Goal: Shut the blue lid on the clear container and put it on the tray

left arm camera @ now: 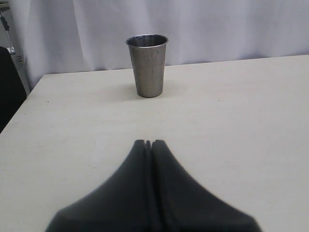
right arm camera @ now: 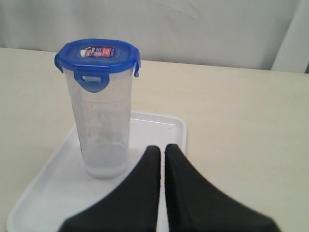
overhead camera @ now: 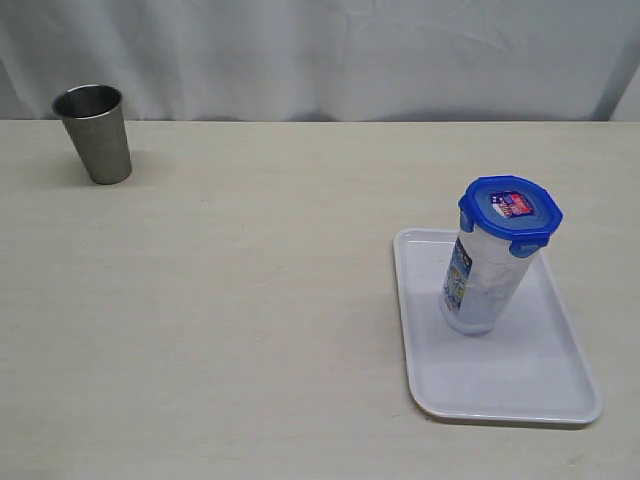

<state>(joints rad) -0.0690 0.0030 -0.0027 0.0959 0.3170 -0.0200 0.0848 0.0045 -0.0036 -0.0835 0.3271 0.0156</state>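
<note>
Upright on the flat white rectangular plastic tray (overhead camera: 560,395), toward its left side in the exterior view: the tall, narrow clear plastic container (overhead camera: 480,290), capped with the rounded-octagonal blue plastic lid (overhead camera: 510,212). Looks seated flat, with the flaps that show in the right wrist view folded down; cannot tell for the far-side ones. Judging from that, seems both parts of the task are done, or very nearly.

On the left gripper (left arm camera: 148,143), black fingers pressed together, holding nothing, above the pale wooden table (left arm camera: 241,121), aimed toward the grey stainless steel cup (left arm camera: 147,65) and well apart from it. On the right gripper (right arm camera: 162,147), fingers likewise closed to a hairline seam, empty, pointed toward the container, not touching it.

Handling, as a judgement only: appears empty, so probably light and, being tall on a small base, easy to tip with a sideways nudge. Stiff thin walls, smooth, likely slippery; tapers toward the base. Best taken around the upper body just below the lid, where widest and where the rim would check a slip. Not by the flaps, which could pop open.
</note>
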